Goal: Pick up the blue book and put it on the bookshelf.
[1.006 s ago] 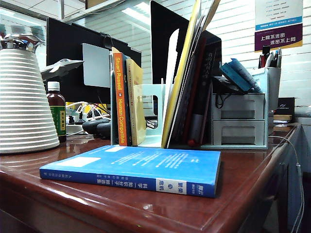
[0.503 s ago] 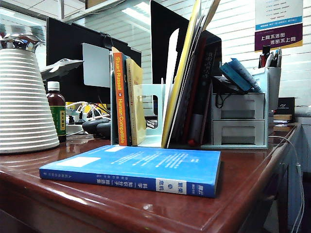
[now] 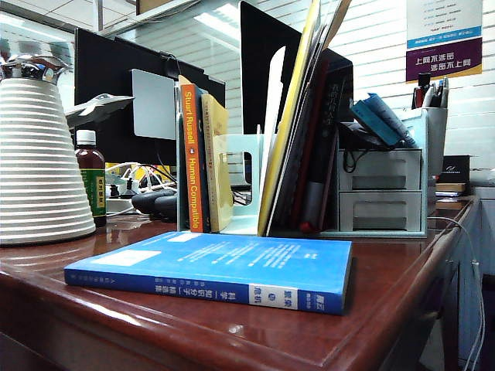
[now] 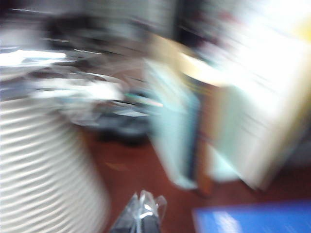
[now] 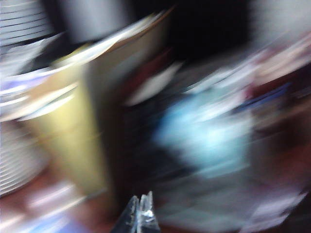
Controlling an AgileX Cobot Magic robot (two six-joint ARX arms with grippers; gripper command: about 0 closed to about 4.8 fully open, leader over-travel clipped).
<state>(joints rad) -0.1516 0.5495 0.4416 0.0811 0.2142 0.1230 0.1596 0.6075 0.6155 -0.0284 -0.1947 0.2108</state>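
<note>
The blue book point(image 3: 224, 267) lies flat near the front edge of the reddish-brown desk point(image 3: 402, 286), its spine facing the exterior camera. Behind it stands the mint-green bookshelf point(image 3: 241, 158), with upright books between its dividers and two drawers point(image 3: 380, 199) on the right. Neither arm shows in the exterior view. The left wrist view is blurred by motion: my left gripper point(image 4: 144, 206) is shut and empty above the desk, with the blue book point(image 4: 252, 218) off to one side and a bookshelf panel point(image 4: 170, 131) ahead. My right gripper point(image 5: 141, 208), also blurred, is shut and empty and faces the shelf's books.
A white ribbed conical jug point(image 3: 35, 154) and a brown bottle point(image 3: 90, 185) stand at the left. The orange-spined "Human Compatible" book point(image 3: 189, 154) is in the rack. Dark monitors point(image 3: 116, 85) are behind, and a pen cup point(image 3: 435, 127) is at the right.
</note>
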